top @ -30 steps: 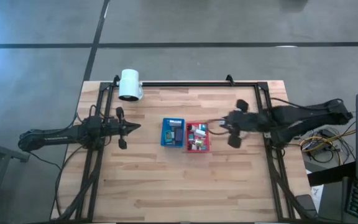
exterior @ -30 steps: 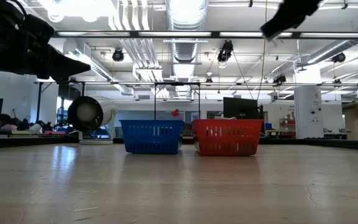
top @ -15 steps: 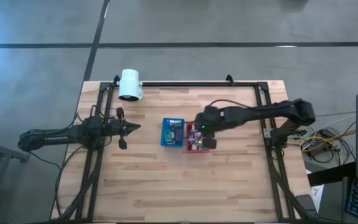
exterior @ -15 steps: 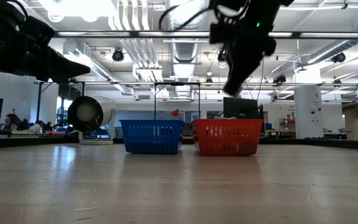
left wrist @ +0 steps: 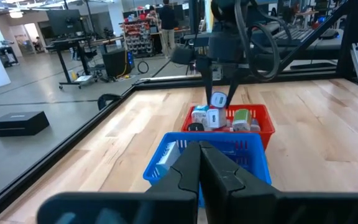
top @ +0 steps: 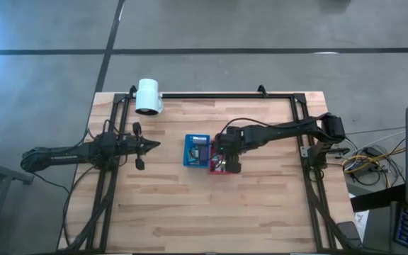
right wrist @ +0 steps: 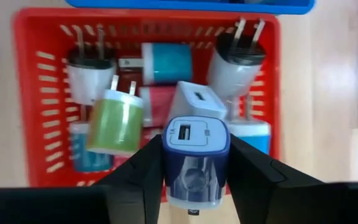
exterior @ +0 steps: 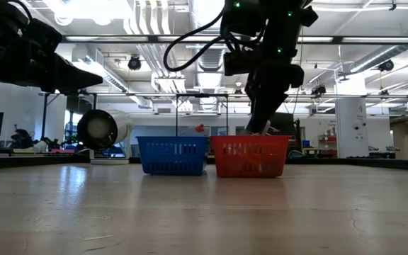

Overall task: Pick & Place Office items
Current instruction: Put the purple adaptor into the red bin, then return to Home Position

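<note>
- Right pincer (right wrist: 194, 180) hangs over the red basket (top: 224, 156) at the middle of the surface (top: 190, 212), its two dark fingers on either side of a dark blue USB charger cube (right wrist: 196, 158), socket face towards the wrist camera.
- From the left wrist view the same pincer (left wrist: 219, 106) is seen just above the heap, the cube (left wrist: 218, 101) clear of the items beneath it.
- Left pincer (top: 147, 145) waits well to the left of the baskets; its fingers (left wrist: 191, 171) lie pressed together with nothing between them.
- Loose in the red basket are more chargers: a green one (right wrist: 112, 121), a teal one (right wrist: 166, 62), a white cube (right wrist: 197, 99), and two round white plugs (right wrist: 86, 71) with bare prongs.
- A blue basket (top: 197, 149) stands touching the red one on its left side; it already holds something, but what cannot be made out.
- A white lamp head (top: 148, 96) lies at the far left corner of the surface, well apart from the work.
- Handling, as a judgement: these chargers look light, rigid and smooth-shelled, so they should neither crush nor bend, yet may twist or slide in a loose hold.
- Flat opposite sides of the body give the surest hold; the metal prongs are thin and best left alone.
- Since the pieces lie heaped and touching, a lift straight up seems wise, lest a neighbour's prongs snag.
</note>
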